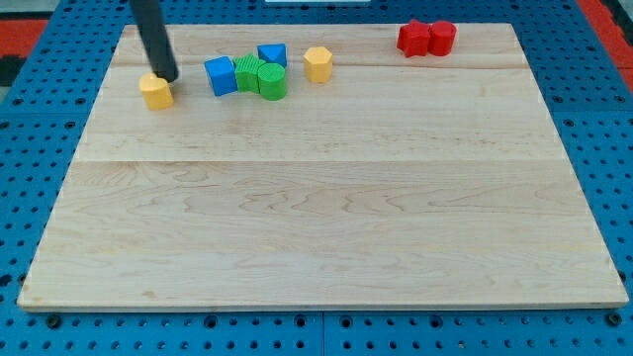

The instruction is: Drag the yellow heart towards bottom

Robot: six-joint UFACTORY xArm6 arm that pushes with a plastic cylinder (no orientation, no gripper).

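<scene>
Underneath, a pale wooden tabletop (326, 218) rests on blue pegboard (40, 129). No pincer shows: my tip (168, 77) touches the small yellow heart-shaped block (156, 91), at the view's upper left. Its heart outline is hard to make out; the rod's top is cut off.

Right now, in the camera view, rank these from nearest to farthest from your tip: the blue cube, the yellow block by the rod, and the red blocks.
My tip sits at the view's top left.
1. Yellow block, just below it.
2. Blue cube, to its right.
3. Red blocks, far top right.
</scene>
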